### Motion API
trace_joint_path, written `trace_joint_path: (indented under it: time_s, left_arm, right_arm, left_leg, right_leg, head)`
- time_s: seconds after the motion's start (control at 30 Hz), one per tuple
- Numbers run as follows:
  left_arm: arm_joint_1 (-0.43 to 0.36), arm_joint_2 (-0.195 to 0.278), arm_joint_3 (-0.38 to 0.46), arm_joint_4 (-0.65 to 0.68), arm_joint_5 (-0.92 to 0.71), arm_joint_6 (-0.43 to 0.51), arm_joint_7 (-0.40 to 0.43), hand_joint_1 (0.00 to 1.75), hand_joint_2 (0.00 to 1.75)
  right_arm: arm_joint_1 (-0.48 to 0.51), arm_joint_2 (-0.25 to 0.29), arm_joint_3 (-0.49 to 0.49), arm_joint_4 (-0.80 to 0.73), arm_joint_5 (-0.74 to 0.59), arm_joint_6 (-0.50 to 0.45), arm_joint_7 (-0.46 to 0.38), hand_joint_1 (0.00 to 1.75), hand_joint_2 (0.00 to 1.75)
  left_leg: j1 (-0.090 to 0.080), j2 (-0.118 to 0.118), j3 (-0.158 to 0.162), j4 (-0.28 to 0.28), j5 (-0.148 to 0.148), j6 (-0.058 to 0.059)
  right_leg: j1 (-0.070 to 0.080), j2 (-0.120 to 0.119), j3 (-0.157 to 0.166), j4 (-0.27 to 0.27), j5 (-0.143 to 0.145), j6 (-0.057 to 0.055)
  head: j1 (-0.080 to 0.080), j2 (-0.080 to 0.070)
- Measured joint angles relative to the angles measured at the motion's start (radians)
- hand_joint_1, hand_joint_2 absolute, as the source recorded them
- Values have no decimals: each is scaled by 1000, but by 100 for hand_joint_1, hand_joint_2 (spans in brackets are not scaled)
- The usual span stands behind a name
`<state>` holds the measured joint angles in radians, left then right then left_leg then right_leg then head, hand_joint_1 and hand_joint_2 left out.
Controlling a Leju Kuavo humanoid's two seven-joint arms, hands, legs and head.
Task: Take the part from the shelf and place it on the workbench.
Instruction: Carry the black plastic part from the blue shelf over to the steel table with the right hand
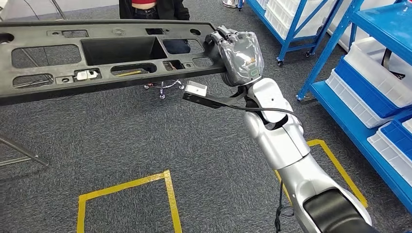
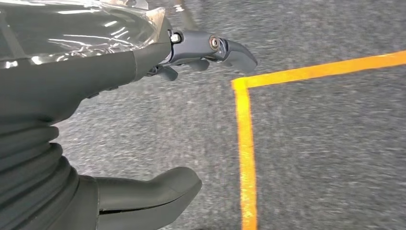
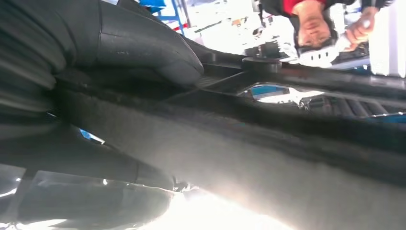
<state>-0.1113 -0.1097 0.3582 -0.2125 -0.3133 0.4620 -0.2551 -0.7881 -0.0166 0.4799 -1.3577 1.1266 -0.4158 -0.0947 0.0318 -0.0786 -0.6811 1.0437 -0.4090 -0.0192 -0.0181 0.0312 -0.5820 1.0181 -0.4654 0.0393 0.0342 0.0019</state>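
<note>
Grey carpet (image 1: 145, 141) all over the floor, with yellow tape (image 1: 126, 187) marking out boxes on it, and the robot standing in the middle of that. Its right hand (image 1: 238, 56) is wrapped around the right end of the part (image 1: 104, 53), a long black plastic panel full of cutouts and slots, fingers hooked over the far edge and the palm on the near side. From the right wrist view you can see the thick grey thumb (image 3: 158, 57) pressed flat on the dark plastic, so that hand's got a proper grip. The panel hangs in the air over the carpet, stretching from the hand way off to the left, tilted a bit so the left end sits lower. The left hand (image 2: 158, 115) is down low over the floor with nothing in it, fingers (image 2: 225, 50) and thumb well apart, right near a corner of the yellow tape. Blue shelves (image 1: 379, 82) run along the right side, stacked with white and blue bins (image 1: 374, 68). A person (image 1: 153, 8) in dark clothes stands just past the panel's far edge.
</note>
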Motion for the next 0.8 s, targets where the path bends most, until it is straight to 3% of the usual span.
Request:
trace_joint_path:
  time_s: [0.03, 0.1, 0.17, 0.2, 0.23, 0.33, 0.4, 0.47, 0.53, 0.6, 0.67, 0.7, 0.73, 0.8]
  left_arm:
    - [2, 1, 4, 0, 0, 1, -1, 0, 175]
    - [3, 2, 9, 0, 1, 2, -3, 0, 175]
    - [5, 1, 10, 0, 1, 2, -4, 0, 175]
    - [6, 0, 11, 0, 1, 2, -4, 0, 175]
    - [7, 0, 11, 0, 1, 3, -4, 0, 175]
    - [7, 0, 12, 0, 1, 7, -4, 0, 175]
    - [6, -1, 13, 1, 0, 7, -4, 0, 175]
    - [7, -1, 14, 1, -2, 7, -4, 0, 175]
    - [7, -1, 15, 1, -3, 7, -3, 0, 175]
    - [5, -2, 16, 1, -6, 8, -2, 0, 175]
    - [4, -2, 16, 1, -10, 8, 1, 0, 175]
    - [5, -3, 16, 1, -11, 8, 3, 0, 175]
    - [5, -3, 16, 1, -12, 8, 4, 0, 175]
    - [5, -3, 17, 1, -14, 8, 6, 0, 175]
  right_arm:
    - [-5, 6, 1, 6, -1, -2, -2, 175, 175]
    - [-11, 14, 4, 17, -3, -4, -5, 175, 175]
    - [-12, 19, 7, 26, -5, -5, -7, 175, 175]
    - [-13, 21, 8, 30, -7, -5, -7, 175, 175]
    - [-13, 23, 10, 33, -10, -5, -8, 175, 175]
    - [-17, 29, 15, 41, -35, -2, -15, 175, 175]
    - [-20, 30, 18, 44, -51, 2, -19, 175, 175]
    - [-20, 29, 20, 45, -56, 4, -21, 175, 175]
    - [-20, 28, 21, 46, -56, 5, -21, 175, 175]
    - [-20, 24, 21, 47, -56, 5, -21, 175, 175]
    - [-17, 19, 21, 50, -56, 6, -21, 175, 175]
    - [-16, 18, 21, 52, -56, 6, -21, 175, 175]
    - [-15, 16, 21, 54, -57, 6, -21, 175, 175]
    - [-14, 13, 21, 56, -58, 6, -21, 175, 175]
  left_leg:
    - [-2, 20, -11, 25, -19, -2]
    - [-5, 60, -61, 140, -85, -2]
    - [-5, 68, -113, 265, -134, -4]
    - [-5, 70, -119, 284, -134, -4]
    - [-5, 74, -104, 262, -117, -4]
    - [-8, 118, 2, 72, -43, -1]
    - [-15, 139, 28, 12, -32, 7]
    - [-17, 124, 26, 7, -27, 18]
    - [-15, 107, 26, 0, -20, 31]
    - [-12, 89, 25, -7, -14, 41]
    - [-11, 70, 23, -8, -11, 45]
    - [-11, 60, 22, -8, -11, 45]
    - [-10, 50, 23, -8, -11, 45]
    - [-7, 29, 25, -7, -11, 43]
  right_leg:
    - [-4, -9, 1, -5, 4, -11]
    - [1, -29, 2, -10, 8, -25]
    - [9, -51, 2, -10, 7, -31]
    - [12, -61, 1, -9, 7, -33]
    - [13, -69, 1, -9, 6, -33]
    - [21, -89, -2, -1, 2, -32]
    - [34, -100, -8, 5, 0, -28]
    - [39, -114, -11, 7, -3, -25]
    - [33, -94, -27, 35, -23, -20]
    - [23, -53, -79, 141, -71, -18]
    - [16, -38, -144, 276, -114, -14]
    - [14, -36, -159, 306, -119, -9]
    - [11, -36, -153, 293, -107, -1]
    - [0, -21, -92, 162, -49, 19]
  head:
    - [-3, 0]
    - [-7, 0]
    - [-8, 0]
    - [-8, 0]
    - [-8, 0]
    - [-8, 0]
    - [-7, 0]
    - [-5, 0]
    - [-5, 0]
    - [-5, 0]
    - [-5, 0]
    - [-5, 0]
    - [-5, 0]
    - [-4, 0]
